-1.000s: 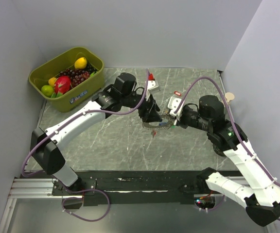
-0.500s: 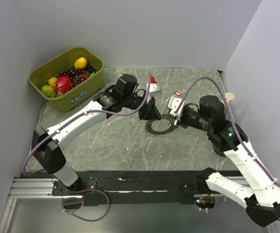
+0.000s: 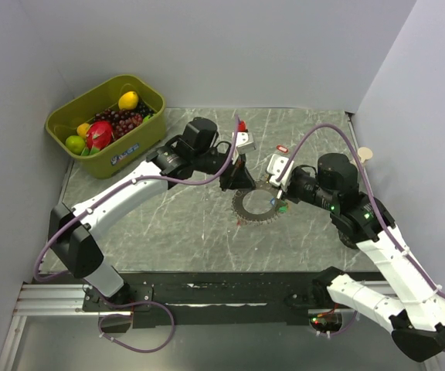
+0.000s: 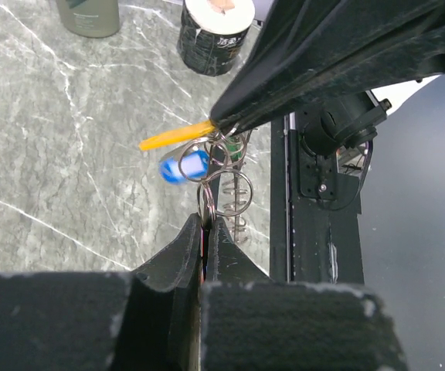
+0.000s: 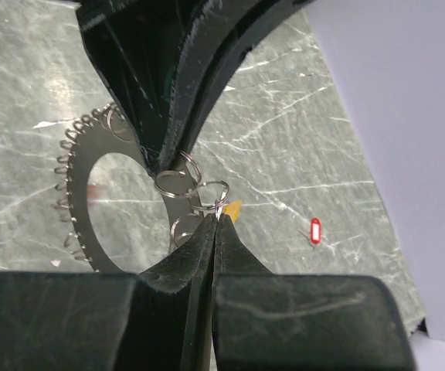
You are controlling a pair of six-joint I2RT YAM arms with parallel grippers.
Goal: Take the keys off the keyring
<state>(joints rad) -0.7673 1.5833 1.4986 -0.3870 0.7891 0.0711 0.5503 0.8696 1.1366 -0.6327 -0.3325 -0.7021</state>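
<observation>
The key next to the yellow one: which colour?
The key is blue; best in left wrist view.

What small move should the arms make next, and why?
Probably draw the left fingers slowly away from the right fingers. Both pairs are shut on the small rings, which are linked between them, and the yellow key and blue key hang there, not yet off the keyring.
</observation>
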